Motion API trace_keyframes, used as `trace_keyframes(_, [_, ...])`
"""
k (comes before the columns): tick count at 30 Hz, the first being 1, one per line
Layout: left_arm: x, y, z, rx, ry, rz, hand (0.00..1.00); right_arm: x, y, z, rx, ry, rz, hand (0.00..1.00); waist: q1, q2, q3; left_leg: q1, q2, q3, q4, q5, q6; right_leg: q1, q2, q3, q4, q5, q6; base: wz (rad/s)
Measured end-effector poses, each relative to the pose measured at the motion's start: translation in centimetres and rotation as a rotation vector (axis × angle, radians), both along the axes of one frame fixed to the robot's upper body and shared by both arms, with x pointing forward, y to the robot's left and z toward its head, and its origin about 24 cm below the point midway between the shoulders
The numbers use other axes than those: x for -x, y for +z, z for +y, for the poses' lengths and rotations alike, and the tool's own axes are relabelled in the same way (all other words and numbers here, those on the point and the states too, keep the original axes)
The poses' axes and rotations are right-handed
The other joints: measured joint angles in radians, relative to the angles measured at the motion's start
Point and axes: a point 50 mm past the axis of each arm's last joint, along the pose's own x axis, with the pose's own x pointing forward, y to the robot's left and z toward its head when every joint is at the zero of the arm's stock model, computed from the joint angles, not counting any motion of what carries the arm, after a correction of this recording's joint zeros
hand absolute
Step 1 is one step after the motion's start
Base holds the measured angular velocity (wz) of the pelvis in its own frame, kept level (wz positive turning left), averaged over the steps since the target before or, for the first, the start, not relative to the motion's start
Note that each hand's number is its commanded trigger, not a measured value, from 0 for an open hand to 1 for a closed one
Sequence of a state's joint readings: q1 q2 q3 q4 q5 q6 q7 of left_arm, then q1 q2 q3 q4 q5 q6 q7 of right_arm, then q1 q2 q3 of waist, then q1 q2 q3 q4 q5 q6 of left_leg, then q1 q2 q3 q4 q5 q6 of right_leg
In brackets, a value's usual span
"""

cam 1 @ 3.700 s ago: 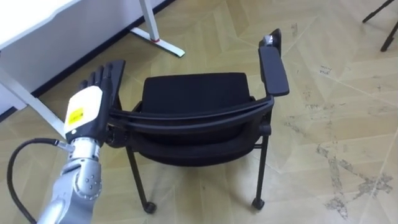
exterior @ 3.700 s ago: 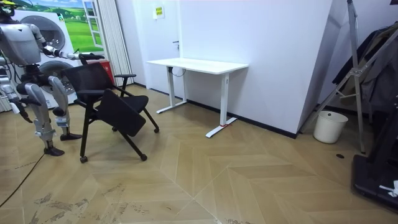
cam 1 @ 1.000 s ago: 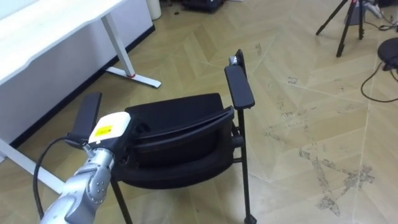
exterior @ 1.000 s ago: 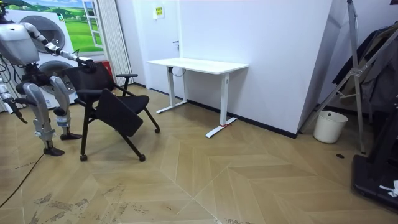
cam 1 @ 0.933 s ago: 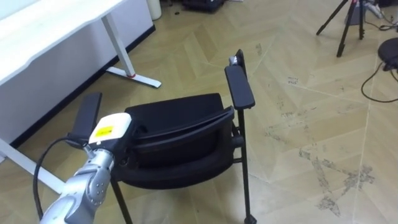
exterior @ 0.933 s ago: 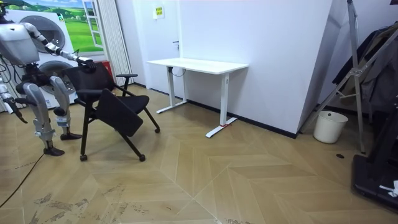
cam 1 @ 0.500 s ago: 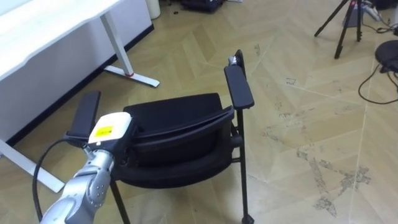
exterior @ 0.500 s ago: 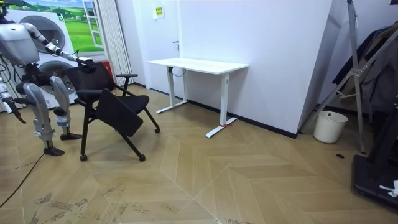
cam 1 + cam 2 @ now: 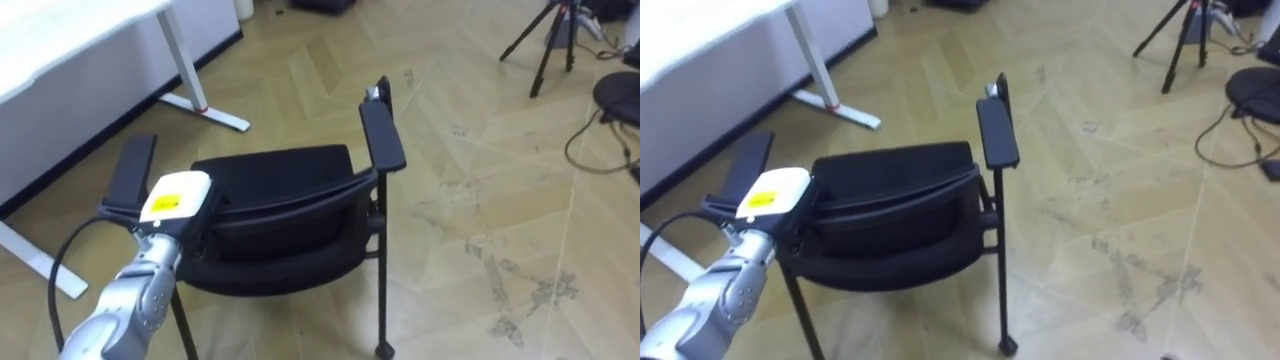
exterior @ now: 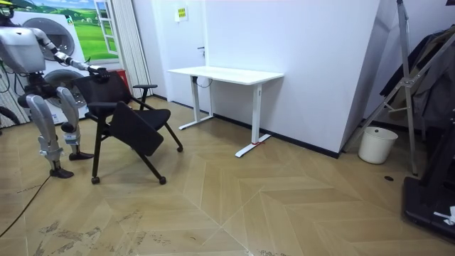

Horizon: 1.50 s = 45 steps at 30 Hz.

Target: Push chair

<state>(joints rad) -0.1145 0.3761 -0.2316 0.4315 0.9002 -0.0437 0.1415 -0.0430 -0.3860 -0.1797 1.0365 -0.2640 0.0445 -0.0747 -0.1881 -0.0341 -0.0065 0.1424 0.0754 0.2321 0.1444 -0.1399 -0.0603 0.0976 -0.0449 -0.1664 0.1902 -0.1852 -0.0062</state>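
- We count one black padded chair [image 9: 285,215] on a thin black metal frame; it stands on the herringbone wooden floor [image 9: 480,200], just in front of the robot and seen from behind and above.
- The chair has two flat black armrests, the left one [image 9: 130,170] and the right one [image 9: 382,135]. Between them is one black seat [image 9: 270,165].
- One curved black backrest [image 9: 300,200] is the part of the chair nearest the camera.
- We see one small black castor [image 9: 383,350] at the foot of the right rear leg; the other feet are hidden or cut off in the eye views.
- The left robot hand [image 9: 175,198], with a white back and a yellow tag, lies on the left end of the backrest top, beside the left armrest.
- Its fingers go over the far side of the backrest, so we cannot tell whether they are straight or curled round it.
- In the room view the robot stands upright at the room view's left, behind the chair, with its left arm stretched out to the backrest top.
- One white table [image 9: 50,35] with white metal legs stands against the wall, ahead and to the left of the chair and apart from it.
- One black tripod [image 9: 548,40] stands at the upper right, well apart from the chair.
- One dark cable [image 9: 590,140] loops on the floor below the tripod.
- One white bin [image 10: 377,144] stands by the wall, far from the chair at the room view's right.
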Motion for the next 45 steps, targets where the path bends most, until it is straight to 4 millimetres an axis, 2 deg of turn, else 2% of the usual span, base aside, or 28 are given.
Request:
trace_keyframes(1, [0.0,0.1,0.0,-0.007,-0.004,-0.003,1.00,-0.8,0.6,-0.3,0.033,0.019,-0.021,0.00,0.001,-0.006,-0.0003,-0.001,0.000,0.000,0.001,0.000,0.000,-0.001,0.000,0.000,0.000,0.001,0.000,0.04])
trace_keyframes(3, [-0.3,0.9,0.0,-0.022,-0.014,-0.016,1.00,-4.0,3.4,-1.0,0.149,0.111,-0.125,0.00,0.000,-0.014,-0.0033,-0.022,0.001,-0.001,0.009,0.000,0.000,-0.015,0.000,-0.005,0.000,0.003,-0.001,0.11])
trace_keyframes(5, [-0.4,1.3,-0.2,-0.028,-0.026,-0.028,1.00,-6.0,5.2,-0.9,0.214,0.166,-0.195,0.00,0.003,-0.018,0.0007,-0.028,0.002,-0.017,0.008,0.000,0.000,-0.017,0.002,-0.012,-0.001,0.008,-0.001,0.09])
trace_keyframes(7, [-0.4,1.7,-0.4,-0.031,-0.038,-0.040,1.00,-7.4,6.5,-0.4,0.256,0.215,-0.256,0.00,0.012,-0.022,0.0026,-0.032,0.003,-0.018,0.009,0.000,0.000,-0.021,0.002,-0.014,-0.001,0.008,-0.002,0.02])
trace_keyframes(9, [-0.4,2.2,-0.8,-0.027,-0.050,-0.056,1.00,-9.3,8.9,0.6,0.342,0.304,-0.347,0.00,0.023,-0.013,-0.0011,-0.053,0.002,-0.018,0.009,0.000,0.000,-0.042,0.001,-0.014,0.001,0.010,-0.002,0.00])
trace_keyframes(12, [-0.4,2.2,-1.3,-0.024,-0.071,-0.055,1.00,-10.8,10.4,2.6,0.402,0.428,-0.408,0.00,0.036,-0.007,-0.0005,-0.052,0.003,-0.028,0.006,0.000,0.000,-0.042,-0.001,-0.026,0.012,0.010,-0.002,0.06])
trace_keyframes(15, [-0.4,2.6,-1.8,-0.019,-0.084,-0.057,1.00,-11.8,11.8,4.2,0.487,0.547,-0.438,0.00,0.044,-0.002,0.0013,-0.060,0.003,-0.031,0.004,0.000,0.000,-0.048,-0.002,-0.032,0.012,0.010,-0.002,0.06])
trace_keyframes(20, [-0.3,3.0,-2.4,-0.023,-0.097,-0.053,1.00,-13.1,13.1,6.5,0.553,0.666,-0.480,0.00,0.057,-0.004,0.0026,-0.064,0.001,-0.031,0.001,0.000,0.000,-0.052,-0.004,-0.037,0.012,0.009,-0.001,0.01])
trace_keyframes(24, [-0.3,3.7,-2.8,-0.037,-0.113,-0.045,1.00,-13.7,13.9,8.0,0.611,0.756,-0.485,0.00,0.062,-0.019,0.0110,-0.063,0.001,-0.031,-0.001,0.000,0.000,-0.050,-0.004,-0.038,0.012,0.009,-0.001,0.03])
trace_keyframes(30, [-0.4,4.3,-3.2,-0.050,-0.135,-0.060,1.00,-14.3,15.5,9.6,0.688,0.849,-0.515,0.00,0.084,-0.028,0.0132,-0.079,0.001,-0.036,0.000,0.000,0.000,-0.068,-0.004,-0.036,0.013,0.009,0.000,-0.03])
trace_keyframes(37, [-0.3,4.7,-3.8,-0.055,-0.168,-0.061,1.00,-14.2,14.8,11.9,0.663,0.982,-0.466,0.00,0.092,-0.028,0.0130,-0.098,0.002,-0.048,0.007,0.000,0.000,-0.072,-0.005,-0.057,0.012,0.009,0.000,0.10])
trace_keyframes(40, [-0.3,5.0,-4.0,-0.059,-0.182,-0.059,1.00,-14.3,14.7,13.0,0.650,1.039,-0.448,0.00,0.108,-0.028,0.0129,-0.102,0.002,-0.048,0.007,0.000,0.000,-0.078,-0.005,-0.057,0.012,0.009,0.000,-0.01])
trace_keyframes(45, [-0.2,5.2,-4.3,-0.062,-0.200,-0.057,1.00,-15.7,16.1,14.7,0.691,1.123,-0.468,0.00,0.112,-0.030,0.0131,-0.106,0.002,-0.049,0.006,0.000,0.000,-0.078,-0.005,-0.060,0.012,0.009,0.000,0.05])
